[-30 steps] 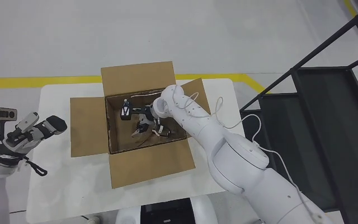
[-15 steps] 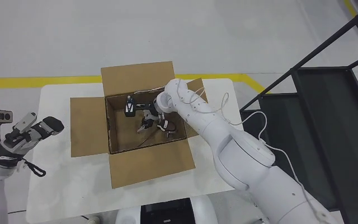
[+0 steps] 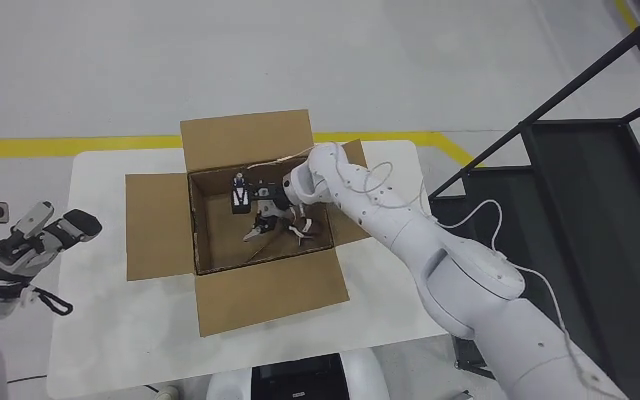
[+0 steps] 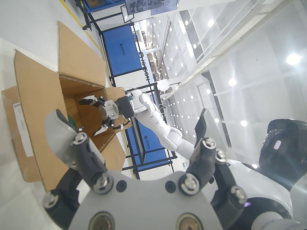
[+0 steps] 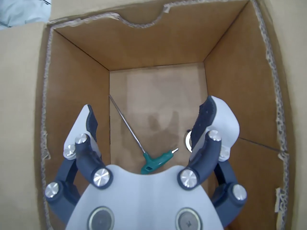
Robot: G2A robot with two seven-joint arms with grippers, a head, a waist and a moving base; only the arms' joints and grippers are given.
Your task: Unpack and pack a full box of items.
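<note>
An open cardboard box (image 3: 193, 225) stands mid-table with its flaps spread; the left wrist view shows its side (image 4: 38, 92). My right gripper (image 3: 246, 210) hangs inside the box mouth, open and holding nothing (image 5: 148, 107). On the box floor (image 5: 158, 92) below it lies a green T-handle hex key (image 5: 153, 161), its thin shaft running toward a corner. A silvery round part (image 5: 188, 142) lies half hidden behind one fingertip. My left gripper (image 3: 55, 222) sits open and empty at the table's left edge, well clear of the box (image 4: 130, 118).
The white table (image 3: 110, 330) has bare room left of and in front of the box. The box's flaps (image 3: 247, 137) stick out on all sides. A black metal stair frame (image 3: 570, 190) stands off the table's right side.
My right gripper has risen a little, still open. My left gripper has drawn back farther left, toward the table's edge.
</note>
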